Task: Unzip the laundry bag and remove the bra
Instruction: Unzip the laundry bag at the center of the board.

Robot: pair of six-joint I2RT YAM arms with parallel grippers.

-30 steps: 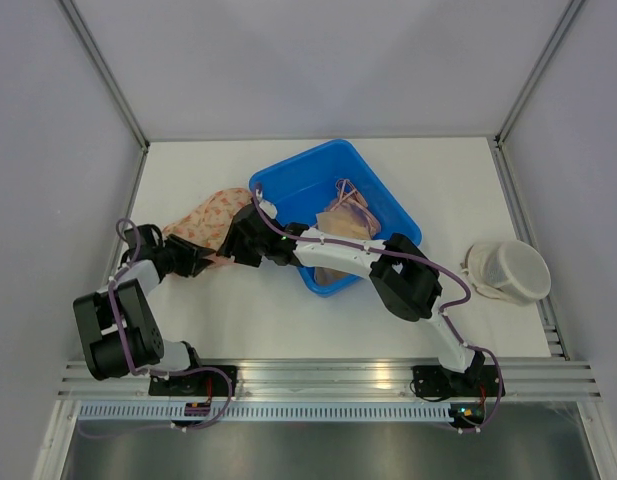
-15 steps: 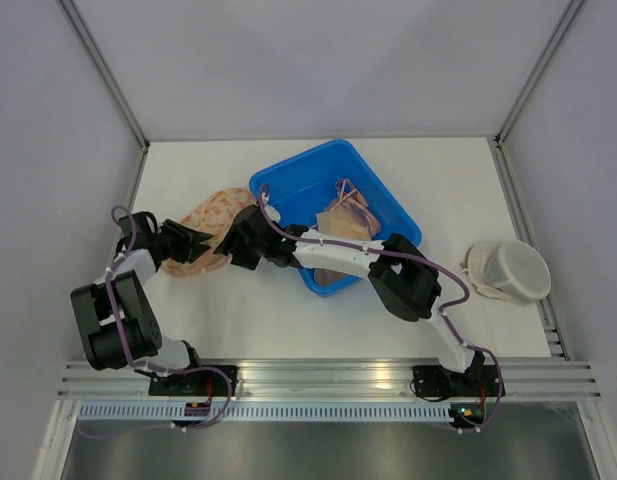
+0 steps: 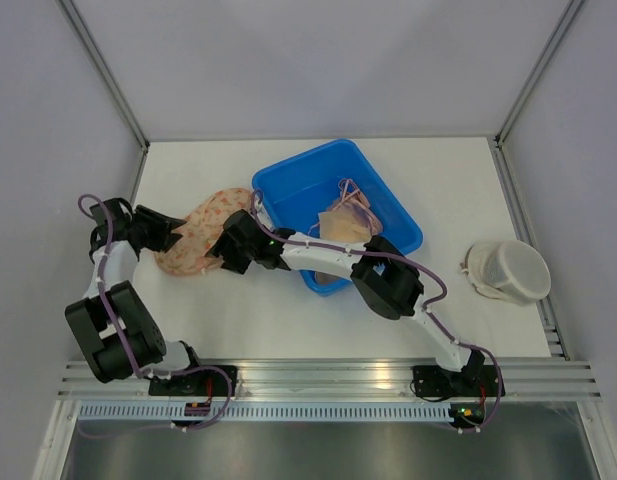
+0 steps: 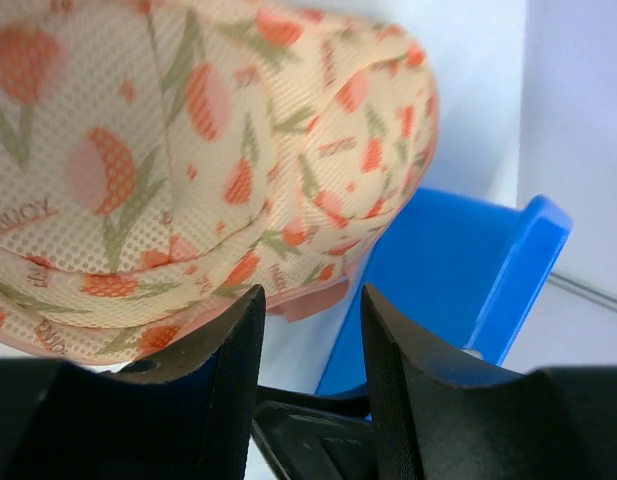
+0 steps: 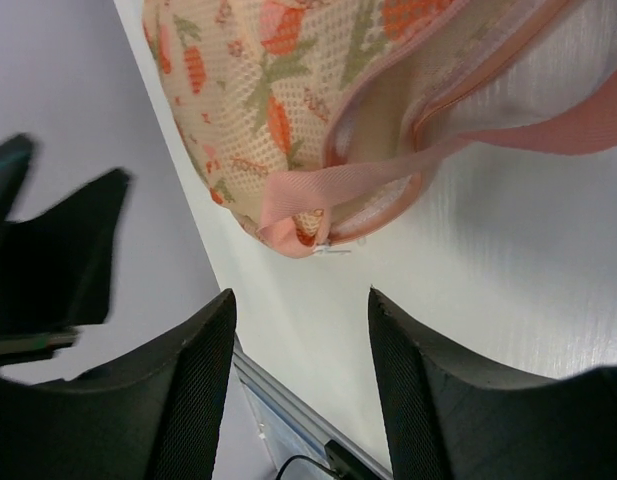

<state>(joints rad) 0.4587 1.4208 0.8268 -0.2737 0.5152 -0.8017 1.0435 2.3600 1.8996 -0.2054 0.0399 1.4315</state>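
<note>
Two grippers flanked the floral mesh laundry bag, which lay on the table just beside the blue bin, its long axis slanting toward the bin. Both stood parted and empty. The right gripper faced the zipper pull just ahead and was nearer to it than the left gripper.

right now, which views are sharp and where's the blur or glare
Top external view: even, soft light, faint shadows, the laundry bag and blue bin sharp. Left wrist view: bag mesh crisp, the left gripper's fingers dark and soft. Right wrist view: the zipper pull sharp, the right gripper's fingers black with little detail, mild sheen on the table.
</note>
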